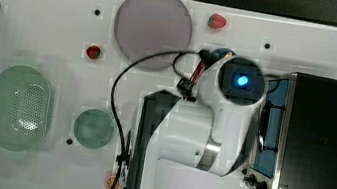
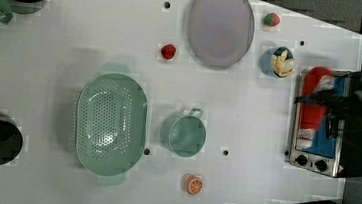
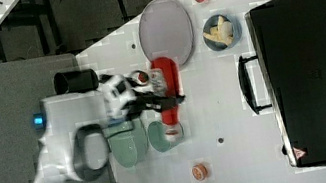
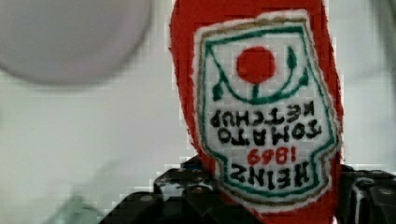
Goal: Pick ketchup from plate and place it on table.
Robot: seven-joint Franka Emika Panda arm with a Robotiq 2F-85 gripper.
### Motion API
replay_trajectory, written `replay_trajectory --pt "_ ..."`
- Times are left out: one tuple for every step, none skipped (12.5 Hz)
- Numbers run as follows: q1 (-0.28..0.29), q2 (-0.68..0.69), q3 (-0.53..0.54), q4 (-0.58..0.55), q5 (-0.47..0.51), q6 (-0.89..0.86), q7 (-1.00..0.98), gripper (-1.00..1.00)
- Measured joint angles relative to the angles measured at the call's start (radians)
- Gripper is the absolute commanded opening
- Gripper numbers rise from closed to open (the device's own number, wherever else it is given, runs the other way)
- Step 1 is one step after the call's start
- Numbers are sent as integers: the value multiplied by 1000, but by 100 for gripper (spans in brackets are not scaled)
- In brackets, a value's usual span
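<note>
One red fabric ketchup bottle (image 4: 261,107) with a white stitched label is clamped between the black jaws of the gripper (image 4: 275,196), lifted clear of the white desk (image 1: 39,30). In the right view it hangs at frame centre, just below the round pale lilac-grey plate (image 3: 165,30), which lies bare. A blue bowl of pale chips (image 3: 222,31) sits to the right view's right of that plate, beside a black box-shaped oven (image 3: 319,69).
</note>
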Motion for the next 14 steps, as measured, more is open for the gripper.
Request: replay_trajectory --pt "4 20 -1 -55 -5 44 0 27" --pt "3 46 5 -96 -3 84 0 27" --pt "0 74 14 -129 4 112 0 27" --pt "4 102 16 -150 5 128 0 27" --pt "9 132 17 -154 -1 133 0 27" --pt "10 161 20 -154 -2 147 0 27" --pt "10 186 26 -154 0 172 0 36" --pt "10 201 31 -154 -3 202 0 57" --pt "10 205 35 -154 -6 224 0 79" --pt "13 203 36 -150 -7 229 0 98" --pt "13 200 35 -141 -8 229 0 100" --pt "14 197 34 -131 0 228 0 100" --pt "12 188 34 -125 5 228 0 100" --pt "11 176 35 -119 1 220 0 100"
